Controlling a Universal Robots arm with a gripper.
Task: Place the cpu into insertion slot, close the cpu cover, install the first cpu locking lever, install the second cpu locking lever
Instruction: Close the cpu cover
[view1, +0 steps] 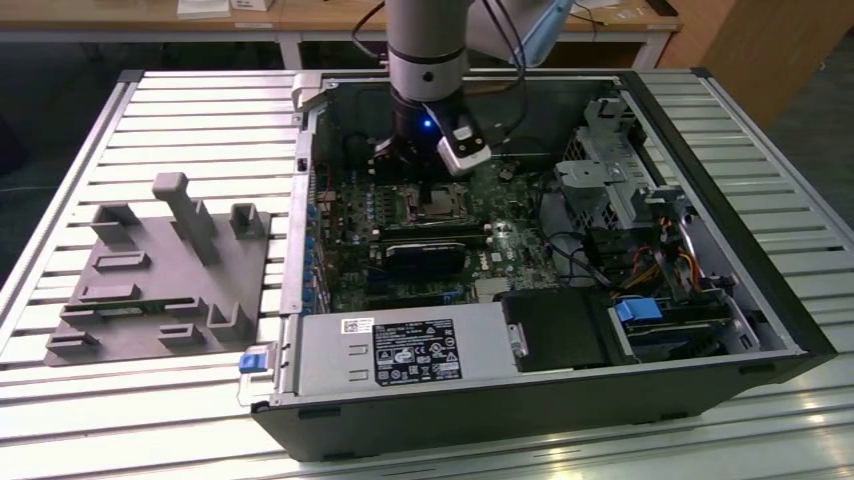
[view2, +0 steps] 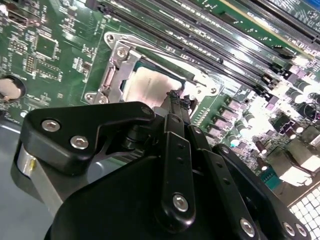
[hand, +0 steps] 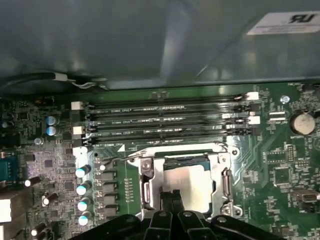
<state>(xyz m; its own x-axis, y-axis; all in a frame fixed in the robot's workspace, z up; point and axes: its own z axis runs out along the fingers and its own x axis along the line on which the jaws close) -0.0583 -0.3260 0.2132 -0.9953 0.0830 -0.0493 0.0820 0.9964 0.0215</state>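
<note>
Just below closed hand (hand: 171, 196), cpu (hand: 192, 182) framed by lowered cpu cover (hand: 223, 184)

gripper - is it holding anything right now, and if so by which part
Nothing is visibly held: the gripper is shut, its tips just over the metal top of the cpu.

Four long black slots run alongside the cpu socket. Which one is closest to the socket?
The slot running right along the edge of the metal frame around the cpu. The other three lie parallel beyond it, each farther from the chip.
</note>
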